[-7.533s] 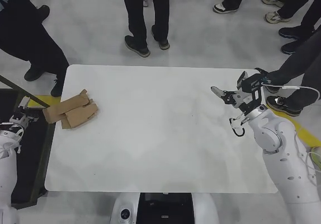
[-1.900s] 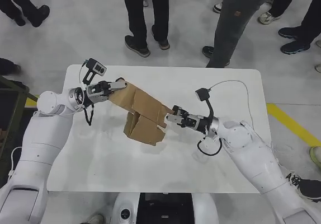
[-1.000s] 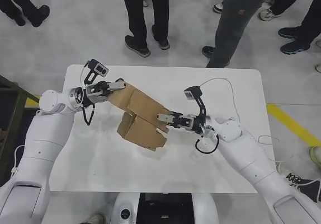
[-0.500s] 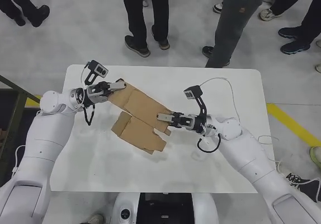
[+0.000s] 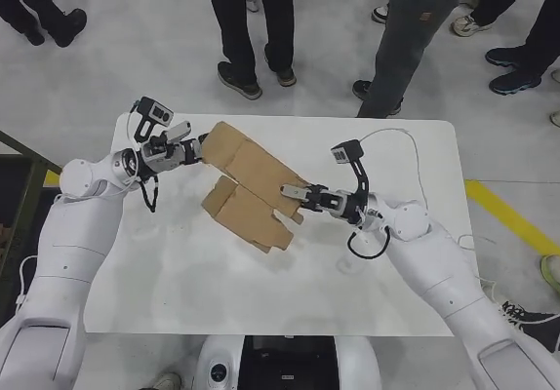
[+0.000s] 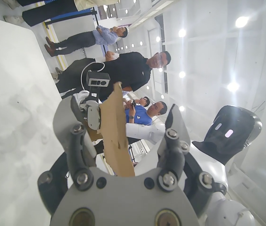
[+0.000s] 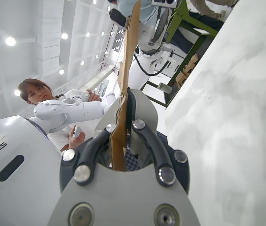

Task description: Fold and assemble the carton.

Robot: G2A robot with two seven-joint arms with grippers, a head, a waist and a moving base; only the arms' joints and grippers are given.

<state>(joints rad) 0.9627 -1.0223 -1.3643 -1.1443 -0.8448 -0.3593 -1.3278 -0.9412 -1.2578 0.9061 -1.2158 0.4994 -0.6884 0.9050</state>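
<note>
The right tool (image 7: pixel 124 97) was pinched tight on one edge of the flattened brown cardboard carton (image 7: pixel 129 48), the board running edge-on out from between its closed fingers. From above, the right tool (image 5: pixel 298 194) gripped the carton (image 5: pixel 251 175) at the side nearer the robot's right, over the middle of the white surface (image 5: pixel 378 283). The left tool (image 6: pixel 122 103) stood wide, its fingers well apart, with the carton (image 6: pixel 113 123) passing between them, close to one finger but clamped by neither. From above, the left tool (image 5: pixel 190 148) sat at the carton's far-left corner. The carton stretched slantwise between the two tools, one panel hanging below the other along a crease. Whether its lower flaps touched the surface could not be told. The step in hand looked like opening the flat blank into a tube, early in the task, with no flaps closed. The next move would likely call for the right tool alone to swing the carton away from the open left tool without tearing the board.
</note>
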